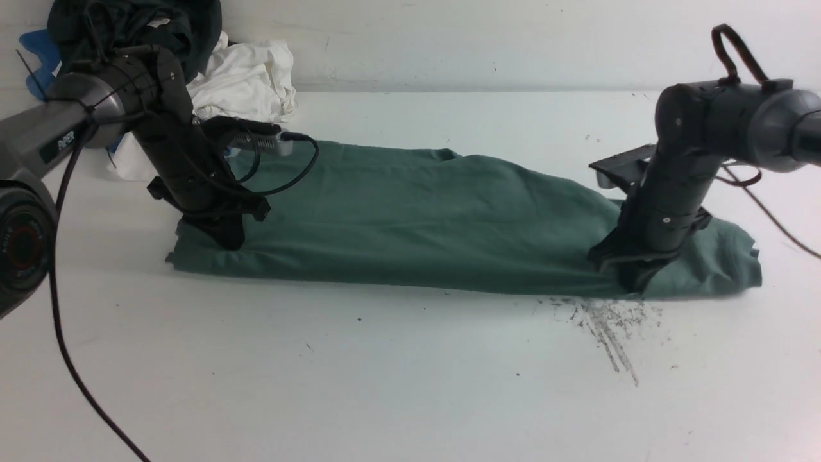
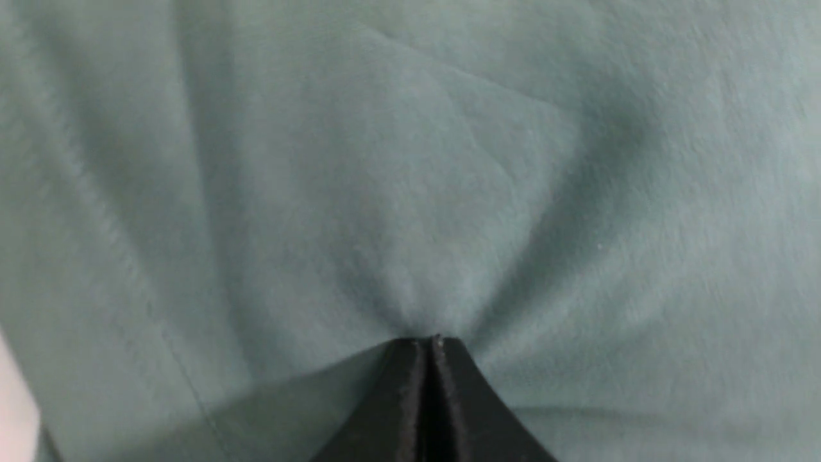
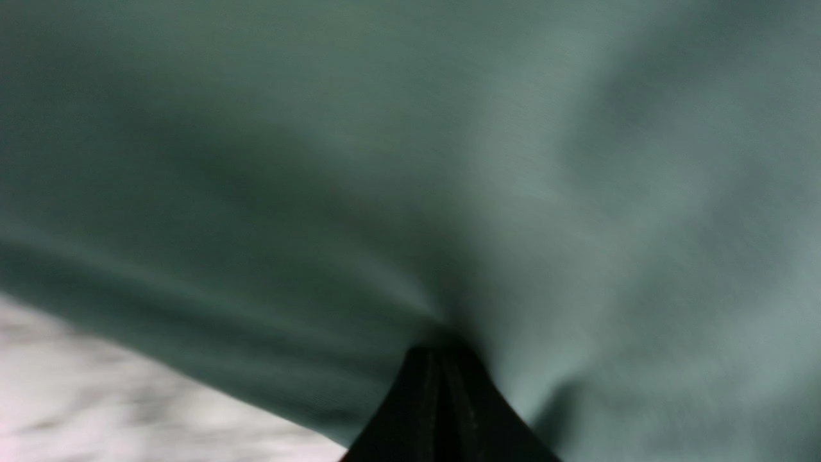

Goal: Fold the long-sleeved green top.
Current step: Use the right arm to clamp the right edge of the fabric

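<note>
The green long-sleeved top (image 1: pixel 417 218) lies across the middle of the white table (image 1: pixel 385 372) as a long folded band running left to right. My left gripper (image 1: pixel 231 245) presses down on its left end and is shut on nothing. In the left wrist view the closed tips (image 2: pixel 426 338) meet the green cloth (image 2: pixel 410 192), with creases radiating from them. My right gripper (image 1: pixel 635 282) stands near the right end at the front edge, shut on the cloth. In the right wrist view the gripper (image 3: pixel 442 350) pinches the blurred green fabric (image 3: pixel 385 160).
A pile of other clothes sits at the back left: a dark garment (image 1: pixel 128 25), a white one (image 1: pixel 247 80) and a blue bit (image 1: pixel 35 51). Grey scuff marks (image 1: pixel 609 327) streak the table in front of the right gripper. A black cable (image 1: pixel 77 378) hangs at the front left.
</note>
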Available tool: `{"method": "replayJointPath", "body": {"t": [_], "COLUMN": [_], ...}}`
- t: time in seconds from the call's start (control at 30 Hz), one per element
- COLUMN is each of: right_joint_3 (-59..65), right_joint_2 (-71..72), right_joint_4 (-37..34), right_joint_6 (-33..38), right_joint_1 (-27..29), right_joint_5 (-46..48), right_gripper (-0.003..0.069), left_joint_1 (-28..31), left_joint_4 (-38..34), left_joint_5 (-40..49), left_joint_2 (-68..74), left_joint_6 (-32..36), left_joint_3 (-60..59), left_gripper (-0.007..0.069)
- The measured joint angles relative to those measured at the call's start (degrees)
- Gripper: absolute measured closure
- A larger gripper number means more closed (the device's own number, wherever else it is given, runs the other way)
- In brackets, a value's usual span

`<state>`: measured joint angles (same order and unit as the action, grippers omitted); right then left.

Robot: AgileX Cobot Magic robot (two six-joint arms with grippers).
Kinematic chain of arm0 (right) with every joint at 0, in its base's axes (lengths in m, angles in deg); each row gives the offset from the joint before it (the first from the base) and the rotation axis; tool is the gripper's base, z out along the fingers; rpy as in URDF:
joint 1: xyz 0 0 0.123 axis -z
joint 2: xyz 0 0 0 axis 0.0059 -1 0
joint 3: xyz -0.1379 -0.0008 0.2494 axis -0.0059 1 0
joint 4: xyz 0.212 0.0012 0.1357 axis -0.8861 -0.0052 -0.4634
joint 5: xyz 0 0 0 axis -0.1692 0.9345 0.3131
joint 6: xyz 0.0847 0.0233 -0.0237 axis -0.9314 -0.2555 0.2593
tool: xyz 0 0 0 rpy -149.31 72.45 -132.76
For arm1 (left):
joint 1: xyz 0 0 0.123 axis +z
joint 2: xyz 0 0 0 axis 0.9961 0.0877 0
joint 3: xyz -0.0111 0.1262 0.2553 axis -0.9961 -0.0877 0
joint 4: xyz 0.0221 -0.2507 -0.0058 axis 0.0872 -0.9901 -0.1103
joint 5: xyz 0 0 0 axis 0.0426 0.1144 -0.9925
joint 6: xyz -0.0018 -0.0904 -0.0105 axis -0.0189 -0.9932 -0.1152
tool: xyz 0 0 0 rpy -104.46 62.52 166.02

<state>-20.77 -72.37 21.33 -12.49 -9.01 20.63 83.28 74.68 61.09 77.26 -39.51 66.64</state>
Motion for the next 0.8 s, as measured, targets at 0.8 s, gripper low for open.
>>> {"method": "replayJointPath", "body": {"t": [0.8], "right_joint_3": [-11.14], "right_joint_2": [2.50], "right_joint_4": [-16.61], "right_joint_6": [3.33], "right_joint_1": [19.14], "right_joint_5": [-0.36], "right_gripper": [0.0445], "left_joint_1": [-0.10], "left_joint_4": [0.33], "left_joint_5": [-4.00], "left_joint_2": [-31.02], "left_joint_6": [0.50], "left_joint_3": [-15.45], "left_gripper": [0.0631]}}
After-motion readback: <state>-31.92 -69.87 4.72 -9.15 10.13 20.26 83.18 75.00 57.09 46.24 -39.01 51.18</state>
